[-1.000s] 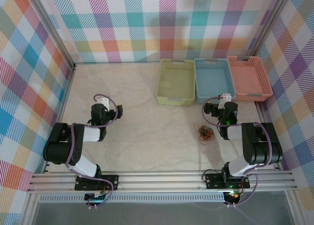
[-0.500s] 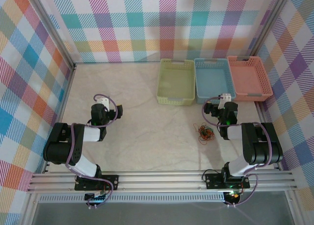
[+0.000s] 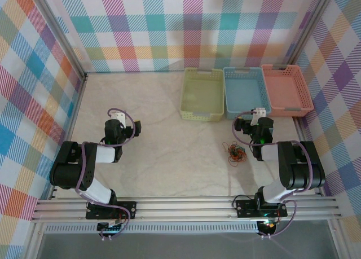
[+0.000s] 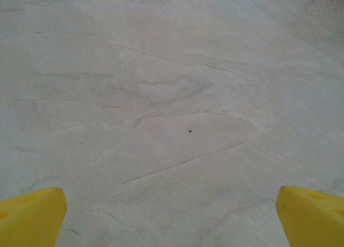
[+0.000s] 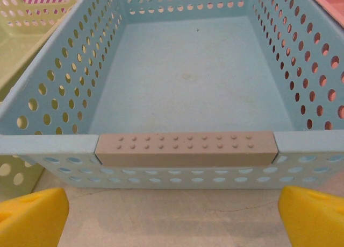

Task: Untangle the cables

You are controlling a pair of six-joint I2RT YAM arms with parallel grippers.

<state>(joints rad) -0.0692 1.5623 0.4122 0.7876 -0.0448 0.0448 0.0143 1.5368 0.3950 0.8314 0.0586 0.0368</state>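
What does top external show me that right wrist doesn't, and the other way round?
Top external: the cables, a small tangle lying free on the table. Right wrist: the right tool, yellow fingertips wide apart, and the studs on the grey block in the near rim of the blue basket. Shared: that basket, empty, between the green basket and pink basket.

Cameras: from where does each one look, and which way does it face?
Top external: above and behind the left arm and right arm, looking down at the table; shows the cables, the blue basket.
Left wrist: on that arm, facing bare table; open left gripper, fingertips at the bottom corners.
Right wrist: on that arm, facing the blue basket; open right gripper, fingertips likewise.
Shared: the blue basket, in top external and right wrist.
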